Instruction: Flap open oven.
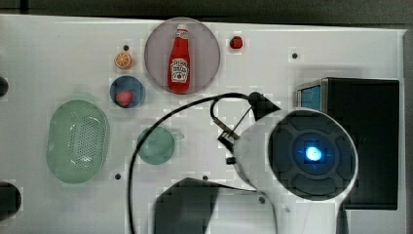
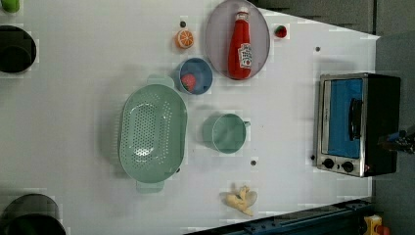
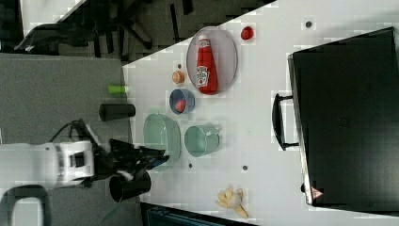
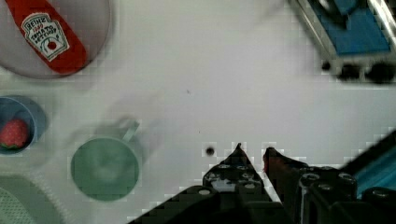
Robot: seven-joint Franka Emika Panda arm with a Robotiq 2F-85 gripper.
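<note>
looking from the wrist view, the gripper [image 4: 252, 151] hangs above the bare white table [image 4: 224, 70], and its two dark tips sit close together with just a thin gap and nothing between them. it is high up and not touching anything. a green cup [image 4: 105, 168] and a blue bowl [image 4: 18, 123] with a strawberry [image 4: 14, 133] lie off to one side, and a ketchup bottle [image 4: 46, 35] rests on a round plate [image 4: 100, 28] past them. further away is the oven [image 4: 348, 39], with its blue glass door [image 4: 362, 39] and black knobs.

in the left view the oven [image 2: 359, 125] stands at the left view's right edge of the table, well apart from the cup and the green strainer [image 2: 152, 132]. its door lies flat against the front, so it looks shut, and the dark handle [image 2: 356, 119] is untouched.

so i think the job has not really started. the gripper has to reach the handle, grab it, and pull the door down.
</note>
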